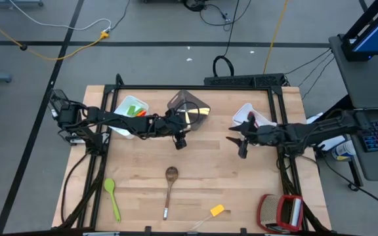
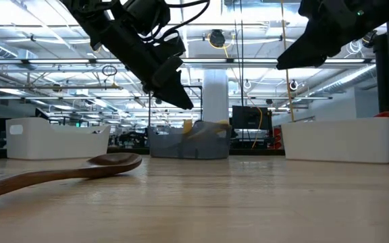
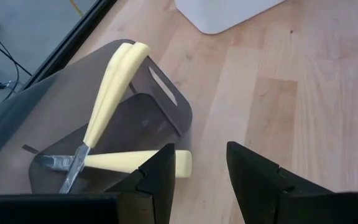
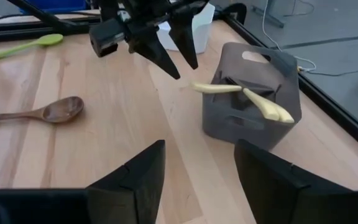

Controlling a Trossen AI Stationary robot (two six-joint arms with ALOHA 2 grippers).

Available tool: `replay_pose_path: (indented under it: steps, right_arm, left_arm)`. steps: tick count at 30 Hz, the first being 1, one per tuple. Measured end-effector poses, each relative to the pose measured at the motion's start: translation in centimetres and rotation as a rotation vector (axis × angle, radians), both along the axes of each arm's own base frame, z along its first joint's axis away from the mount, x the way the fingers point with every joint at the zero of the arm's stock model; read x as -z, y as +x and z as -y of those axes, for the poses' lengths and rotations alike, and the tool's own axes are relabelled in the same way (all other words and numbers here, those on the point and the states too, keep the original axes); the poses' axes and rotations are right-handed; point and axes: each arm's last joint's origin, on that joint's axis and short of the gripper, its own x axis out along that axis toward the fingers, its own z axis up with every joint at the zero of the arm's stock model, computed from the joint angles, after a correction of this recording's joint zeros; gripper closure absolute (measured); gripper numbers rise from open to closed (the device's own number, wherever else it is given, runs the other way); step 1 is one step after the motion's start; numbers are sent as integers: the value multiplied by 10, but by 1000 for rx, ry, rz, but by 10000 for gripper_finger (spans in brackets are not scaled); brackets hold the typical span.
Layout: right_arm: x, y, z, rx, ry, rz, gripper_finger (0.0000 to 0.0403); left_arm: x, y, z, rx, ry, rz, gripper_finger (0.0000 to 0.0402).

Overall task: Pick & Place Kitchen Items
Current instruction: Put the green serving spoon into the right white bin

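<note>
The left gripper [image 1: 180, 140] hangs above the surface [image 1: 209, 177] just in front of the grey bin [image 1: 189, 110] at the middle of the far edge, its fingers spread and holding nothing. In the left wrist view, three pale-handled knives [image 3: 107, 93] lie in that bin: two stand together against its wall, and the third lies across with its handle end jutting over the rim, close to the gripper's fingers [image 3: 160, 177].

The right gripper [image 1: 239, 139] hovers above the surface in front of a white bin [image 1: 249, 117] near the far right corner, fingers also apart and empty.

Another white bin [image 1: 128, 115], toward the far left, holds green, orange and red utensils [image 1: 135, 110].

A brown wooden spoon [image 1: 169, 187] lies near the middle of the near edge, its bowl pointing toward the far side. A green spoon [image 1: 112, 198] lies near the near left corner. A small yellow piece [image 1: 216, 210] rests by the near edge, right of the wooden spoon. A bulky red-and-silver object [image 1: 282, 213] sits in the near right corner.
</note>
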Motion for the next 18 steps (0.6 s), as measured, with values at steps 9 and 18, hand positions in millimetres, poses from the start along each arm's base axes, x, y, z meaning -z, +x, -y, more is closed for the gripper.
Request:
replay_pose_path:
  steps: [9,18]
  right_arm:
    - [8,7,-1,-7,-22,-46,216]
    - [14,13,-2,-8,-28,-71,217]
  left_arm:
    - [-1,1,0,0,1,9,252]
    - [-1,1,0,0,2,15,252]
